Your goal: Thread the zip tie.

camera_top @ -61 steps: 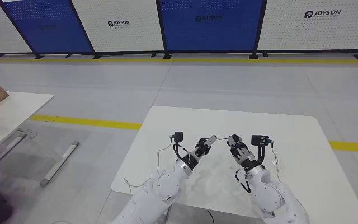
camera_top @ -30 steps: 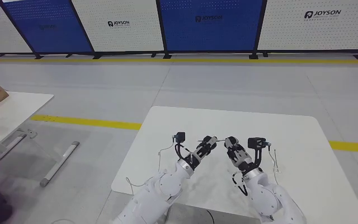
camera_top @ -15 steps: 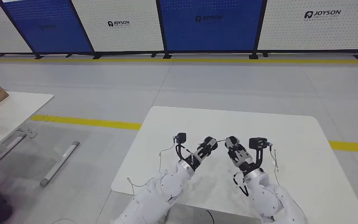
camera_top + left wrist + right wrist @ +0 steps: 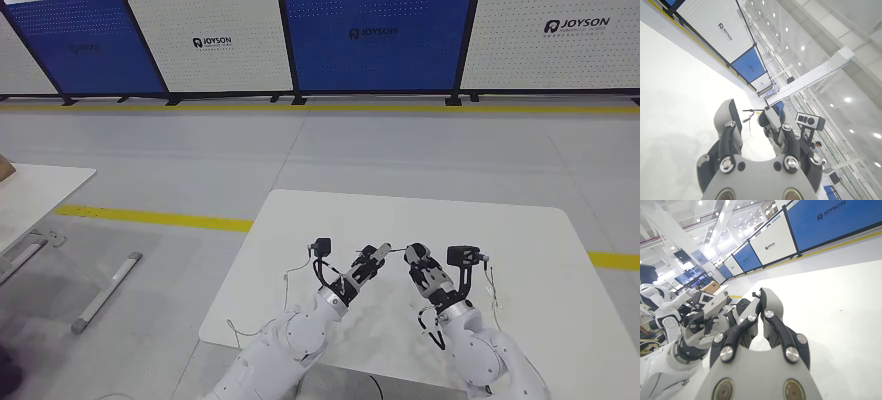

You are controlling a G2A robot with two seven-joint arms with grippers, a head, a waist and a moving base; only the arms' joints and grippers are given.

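Above the near half of the bench [image 4: 330,215], both arms hang close together with their tips facing. On the right gripper [image 4: 760,295] the fingers are closed tight on the zip tie [image 4: 752,110], and the tie's small square head projects just past the fingertips. On the left gripper [image 4: 371,255] the fingers are spread wide and clamp nothing. The black strap of the tie runs across from the right gripper into the gap between them, clear of the bench surface.

Probable step: take the strap with the free gripper and feed its tip into the head.

Hazards:
- With one end free, the strap can sag or spring sideways. Closing the left gripper off-line would then miss it or bend it.
- A pinch too near the tip leaves nothing to push through the head.
- The two grippers sit very near each other. A small overshoot could knock the fingers together and twist the tie in its grip.

Hard to make out: the strap is thin and dark, and a curved length hangs below the straight run. Whether it already passes through the head cannot be told. From overhead the tie is only a faint line.
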